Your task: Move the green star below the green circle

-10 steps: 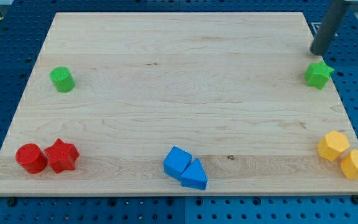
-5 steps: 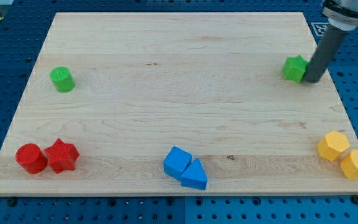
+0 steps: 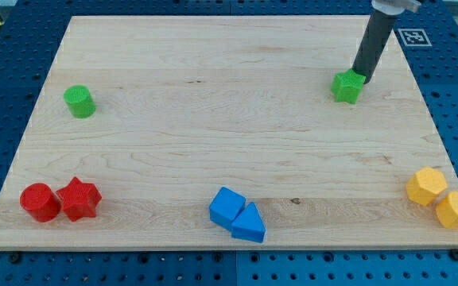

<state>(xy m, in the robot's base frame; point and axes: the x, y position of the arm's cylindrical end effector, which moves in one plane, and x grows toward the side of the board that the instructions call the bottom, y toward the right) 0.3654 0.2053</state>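
Wooden board (image 3: pixel 229 159) on blue pegboard. Green star (image 3: pixel 347 86) at far right, touched on its right side by my tip (image 3: pixel 361 80), a bare dark rod, nothing to open or close. Green circle (image 3: pixel 79 102) well apart at far left. Near edge: red cylinder (image 3: pixel 39 202) touching red star (image 3: pixel 79 199), two blue blocks (image 3: pixel 238 214), two yellow blocks (image 3: pixel 442 198).

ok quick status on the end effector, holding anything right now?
No gripper, just the rod: my tip holds nothing and sits against the green star on its upper right side in the view, far right of the green circle.
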